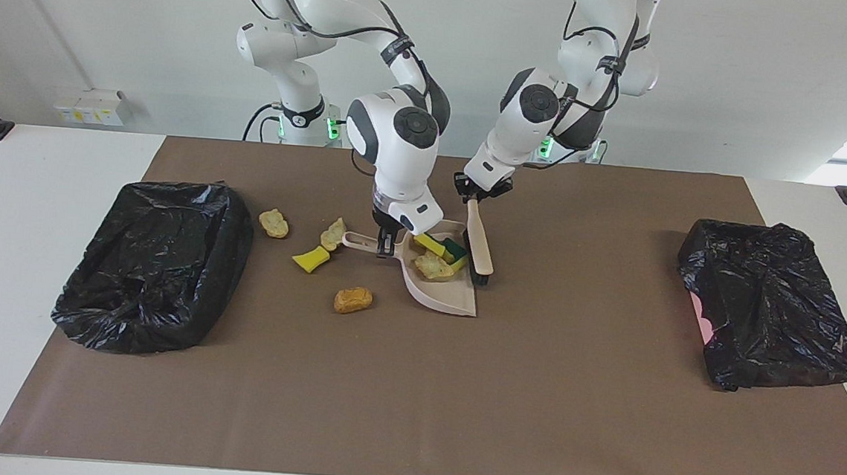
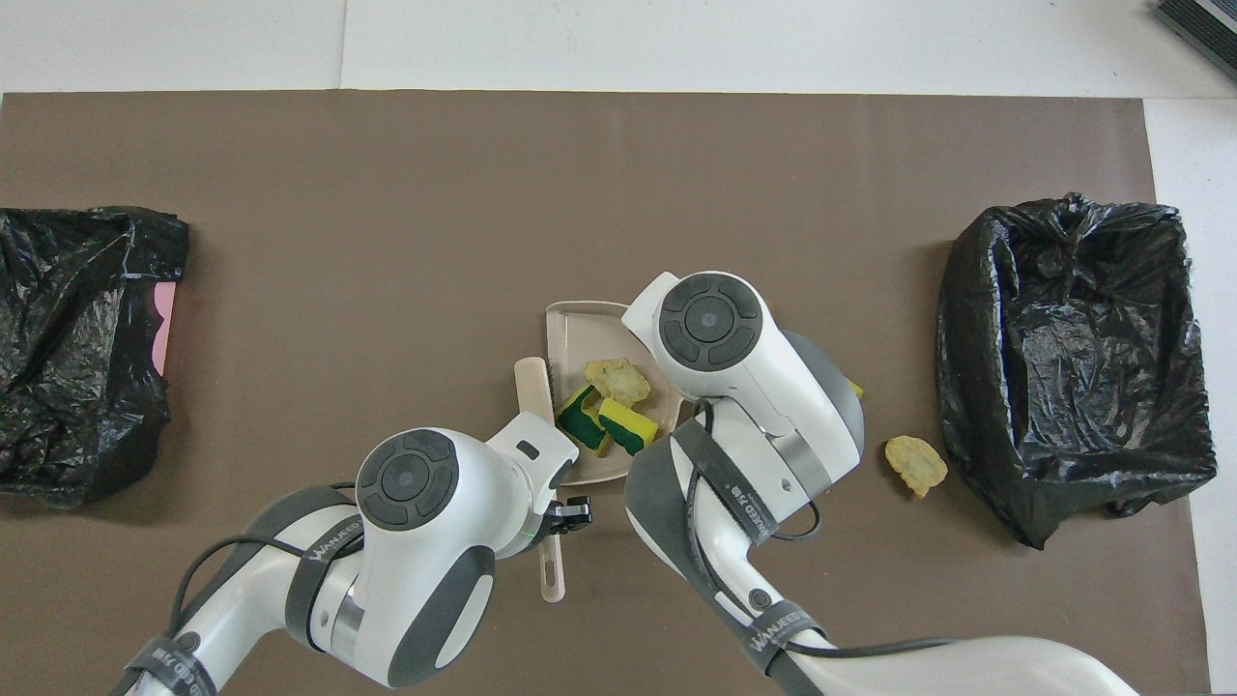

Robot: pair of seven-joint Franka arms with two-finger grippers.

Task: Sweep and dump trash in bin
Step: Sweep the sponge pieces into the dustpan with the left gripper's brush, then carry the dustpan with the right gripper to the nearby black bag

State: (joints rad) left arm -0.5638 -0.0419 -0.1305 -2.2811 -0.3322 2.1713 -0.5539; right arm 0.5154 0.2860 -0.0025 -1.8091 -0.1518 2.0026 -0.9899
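place: lab | evidence: two robot arms (image 1: pixel 401 128), brown-papered table (image 1: pixel 413 386)

Three sponge scraps (image 1: pixel 437 257) lie in the beige dustpan (image 1: pixel 443 294); four others (image 1: pixel 314 248) lie beside it.

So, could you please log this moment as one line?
right gripper: shut on dustpan handle | left gripper: shut on brush | three scraps in dustpan | four scraps on mat
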